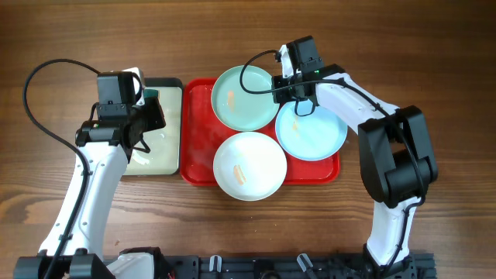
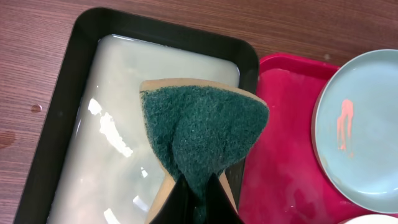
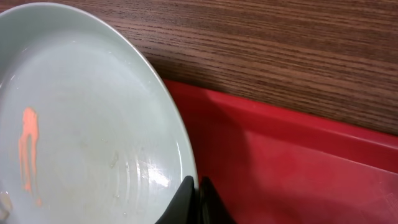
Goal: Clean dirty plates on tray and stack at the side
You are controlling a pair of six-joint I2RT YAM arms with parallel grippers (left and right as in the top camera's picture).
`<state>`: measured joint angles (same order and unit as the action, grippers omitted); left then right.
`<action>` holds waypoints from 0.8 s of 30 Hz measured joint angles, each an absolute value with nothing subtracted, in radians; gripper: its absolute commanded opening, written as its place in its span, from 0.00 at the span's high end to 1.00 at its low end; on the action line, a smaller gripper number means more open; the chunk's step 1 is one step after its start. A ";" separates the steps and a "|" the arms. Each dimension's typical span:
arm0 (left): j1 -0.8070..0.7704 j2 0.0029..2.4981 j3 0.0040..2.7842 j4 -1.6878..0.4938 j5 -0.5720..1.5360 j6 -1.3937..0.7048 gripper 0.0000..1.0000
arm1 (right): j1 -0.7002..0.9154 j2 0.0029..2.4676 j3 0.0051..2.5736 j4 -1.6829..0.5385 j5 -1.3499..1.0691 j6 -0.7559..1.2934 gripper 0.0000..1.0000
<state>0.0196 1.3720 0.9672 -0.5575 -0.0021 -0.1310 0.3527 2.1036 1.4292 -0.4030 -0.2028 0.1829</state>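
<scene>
Three plates lie on the red tray (image 1: 198, 132): a pale blue one (image 1: 244, 97) at the back with an orange smear, a light-blue one (image 1: 311, 130) at the right and a white one (image 1: 249, 166) at the front with an orange smear. My right gripper (image 1: 288, 87) is shut on the back plate's right rim; in the right wrist view the rim (image 3: 180, 143) sits pinched between the fingertips of the gripper (image 3: 198, 186). My left gripper (image 2: 198, 183) is shut on a green-and-tan sponge (image 2: 202, 130), held above the small tray's back part.
A dark-rimmed tray (image 1: 167, 82) with pale soapy water stands just left of the red tray, their edges touching. Bare wooden table (image 1: 434, 70) surrounds both. Black cables loop from each wrist over the table.
</scene>
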 measured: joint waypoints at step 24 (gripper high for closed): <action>0.013 1.376 1.034 -0.506 -0.051 -0.064 0.96 | 0.355 2.104 1.429 -0.408 -0.286 0.265 0.96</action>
